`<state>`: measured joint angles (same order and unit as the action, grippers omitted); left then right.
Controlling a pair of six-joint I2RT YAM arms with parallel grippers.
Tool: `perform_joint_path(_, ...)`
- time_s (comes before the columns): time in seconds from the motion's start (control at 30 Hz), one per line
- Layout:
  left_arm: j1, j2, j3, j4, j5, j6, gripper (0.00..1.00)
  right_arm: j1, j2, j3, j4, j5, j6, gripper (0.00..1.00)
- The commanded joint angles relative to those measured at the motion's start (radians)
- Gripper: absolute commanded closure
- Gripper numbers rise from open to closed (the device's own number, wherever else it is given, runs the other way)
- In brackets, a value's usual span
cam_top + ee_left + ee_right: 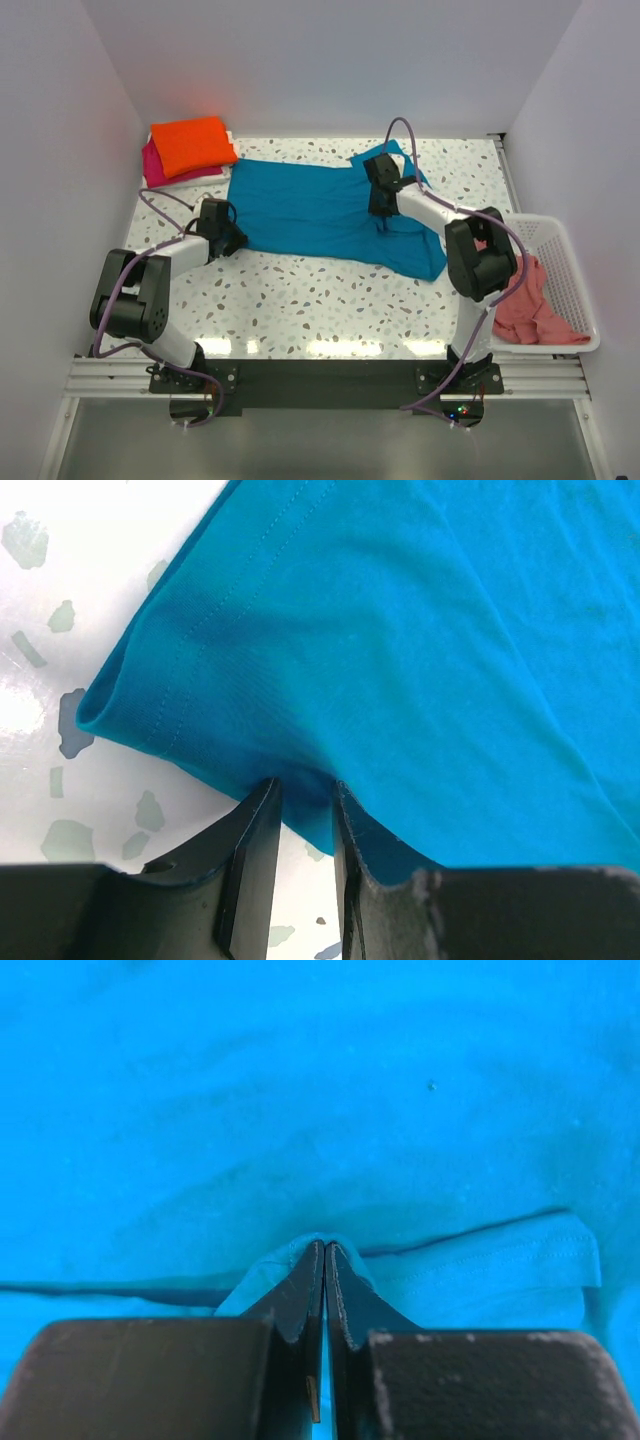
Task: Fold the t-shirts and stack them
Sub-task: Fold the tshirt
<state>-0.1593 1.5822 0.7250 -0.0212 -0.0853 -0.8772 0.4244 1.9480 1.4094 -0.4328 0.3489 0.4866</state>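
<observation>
The teal t-shirt (310, 210) lies spread across the middle of the table. My left gripper (232, 243) is at its near-left corner, and a bunch of the hem sits between the fingers, so it is shut on the cloth (305, 785). Over the shirt's right part, my right gripper (382, 208) is shut on a small raised pinch of teal cloth (324, 1245). At the back left, the orange t-shirt (192, 145) lies folded on top of the magenta t-shirt (153, 165). The salmon pink t-shirt (525, 305) lies crumpled inside the basket.
A white mesh basket (570, 260) stands at the table's right edge. White walls close in the table at the back and on both sides. The speckled tabletop (300, 300) shows in front of the teal shirt.
</observation>
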Motion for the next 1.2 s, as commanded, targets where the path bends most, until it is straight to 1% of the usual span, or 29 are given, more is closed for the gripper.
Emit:
perform_joint_path(0.0, 0.003, 0.015, -0.001, 0.006, 0.004, 0.001, 0.69, -0.001, 0.022, 0.065, 0.012, 0.024, -0.045, 0.97)
perform_joint_path(0.07, 0.003, 0.012, -0.001, 0.006, 0.004, 0.001, 0.69, -0.001, 0.031, 0.077, 0.023, 0.021, -0.068, 0.93)
perform_joint_path(0.1, 0.003, 0.012, -0.001, 0.004, 0.005, 0.003, 0.69, -0.001, 0.034, 0.083, 0.026, 0.012, -0.072, 0.83)
perform_joint_path(0.17, 0.003, 0.012, 0.001, 0.004, 0.007, 0.003, 0.69, -0.001, 0.034, 0.097, 0.019, 0.01, -0.086, 0.72)
perform_joint_path(0.2, 0.003, 0.009, 0.001, 0.006, 0.01, 0.003, 0.69, -0.001, 0.031, 0.099, 0.016, 0.016, -0.088, 0.6)
perform_joint_path(0.33, 0.003, -0.022, 0.01, -0.008, 0.006, 0.009, 0.68, -0.009, -0.029, 0.071, -0.006, 0.039, -0.088, 0.39)
perform_joint_path(0.37, 0.004, -0.027, 0.013, -0.014, -0.007, 0.012, 0.68, -0.012, -0.065, 0.063, -0.015, 0.038, -0.08, 0.38)
perform_joint_path(0.47, 0.004, -0.036, 0.034, -0.045, -0.024, 0.018, 0.67, -0.016, -0.135, -0.002, -0.034, 0.029, -0.043, 0.41)
perform_joint_path(0.53, 0.004, -0.042, 0.039, -0.049, -0.025, 0.018, 0.67, -0.015, -0.21, -0.086, -0.018, 0.003, -0.019, 0.48)
perform_joint_path(0.57, 0.004, -0.041, 0.042, -0.051, -0.028, 0.02, 0.67, -0.015, -0.233, -0.116, -0.005, -0.007, -0.004, 0.6)
perform_joint_path(0.63, 0.006, -0.041, 0.05, -0.057, -0.033, 0.021, 0.67, -0.013, -0.282, -0.191, 0.017, -0.036, 0.016, 0.72)
perform_joint_path(0.67, 0.006, -0.039, 0.054, -0.059, -0.034, 0.023, 0.67, -0.012, -0.29, -0.216, 0.026, -0.072, 0.03, 0.84)
perform_joint_path(0.73, 0.006, -0.036, 0.06, -0.062, -0.036, 0.023, 0.67, -0.007, -0.308, -0.278, 0.06, -0.091, 0.047, 0.92)
perform_joint_path(0.8, 0.006, -0.034, 0.065, -0.066, -0.037, 0.023, 0.67, -0.007, -0.302, -0.303, 0.075, -0.119, 0.058, 0.95)
perform_joint_path(0.9, 0.007, -0.033, 0.07, -0.074, -0.045, 0.026, 0.67, -0.006, -0.274, -0.325, 0.094, -0.148, 0.069, 0.96)
perform_joint_path(1.07, 0.018, -0.03, 0.068, -0.08, -0.05, 0.029, 0.68, -0.009, -0.221, -0.328, 0.123, -0.165, 0.075, 0.96)
perform_joint_path(1.17, 0.024, -0.031, 0.065, -0.08, -0.051, 0.032, 0.68, -0.007, -0.192, -0.307, 0.121, -0.157, 0.073, 0.94)
